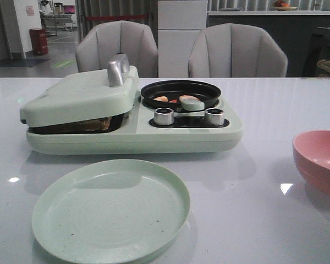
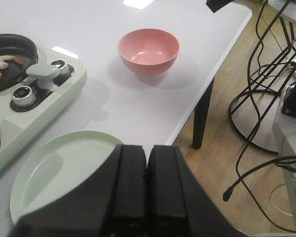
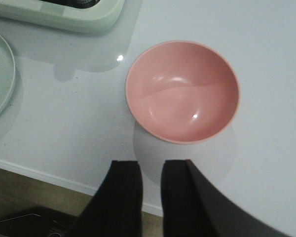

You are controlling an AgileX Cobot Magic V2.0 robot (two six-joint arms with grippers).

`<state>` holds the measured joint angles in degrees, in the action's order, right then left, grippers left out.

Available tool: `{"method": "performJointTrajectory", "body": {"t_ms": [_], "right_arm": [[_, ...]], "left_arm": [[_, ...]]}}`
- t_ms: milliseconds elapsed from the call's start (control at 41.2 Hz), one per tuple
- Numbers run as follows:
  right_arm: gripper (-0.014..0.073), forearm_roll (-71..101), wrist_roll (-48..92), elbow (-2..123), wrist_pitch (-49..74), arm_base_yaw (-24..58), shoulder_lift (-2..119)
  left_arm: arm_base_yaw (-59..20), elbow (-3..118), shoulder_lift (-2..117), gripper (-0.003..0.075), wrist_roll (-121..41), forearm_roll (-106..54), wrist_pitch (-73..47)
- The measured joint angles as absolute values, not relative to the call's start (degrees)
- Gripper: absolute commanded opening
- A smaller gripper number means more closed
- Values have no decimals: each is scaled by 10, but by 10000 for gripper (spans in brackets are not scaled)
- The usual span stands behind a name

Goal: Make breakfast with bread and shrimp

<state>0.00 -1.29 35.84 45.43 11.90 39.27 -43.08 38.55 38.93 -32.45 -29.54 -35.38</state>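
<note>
Nearest in the front view: one pale green plate (image 1: 111,212), empty, lying flat at the table's near edge. One pink bowl (image 1: 320,159) off to the right, also empty, well apart from the plate. Behind both, one pale green breakfast maker (image 1: 133,132) with two silver knobs (image 1: 164,116) on its front panel and one black round pan (image 1: 181,94) on its right half. On its left half, one hinged lid (image 1: 80,99), propped slightly up, with a silver handle (image 1: 117,70) on top. Under that lid, a sliver of bread (image 1: 93,125) showing as brown crust in the gap; number of slices impossible to tell. In the pan, the shrimp (image 1: 161,99): about three pale pink-orange pieces, partly hidden behind a pale green oval knob (image 1: 191,103). Farthest back, two grey chairs (image 1: 237,50) beyond the table (image 1: 253,209).

Left gripper (image 2: 147,168) seen only from its wrist camera, fingers (image 2: 130,173) pressed together with nothing between them, held above the near rim of the plate, pointing down and forward. Shrimp and bread well beyond its tips.

Right gripper (image 3: 151,180) likewise only in its wrist view, fingers (image 3: 127,182) slightly parted and holding nothing, hovering over the table edge just beside the pink bowl, pointing down. Shrimp and bread outside that view.
</note>
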Motion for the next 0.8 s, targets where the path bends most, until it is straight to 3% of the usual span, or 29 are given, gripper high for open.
{"method": "performJointTrajectory", "body": {"t_ms": [219,801], "right_arm": [[1,0,-14,350,455,119,384],[7,0,-15,350,455,119,384]], "left_arm": [[-431,386,389,101,-324,-295,-354],[-431,386,389,101,-324,-295,-354]]}}
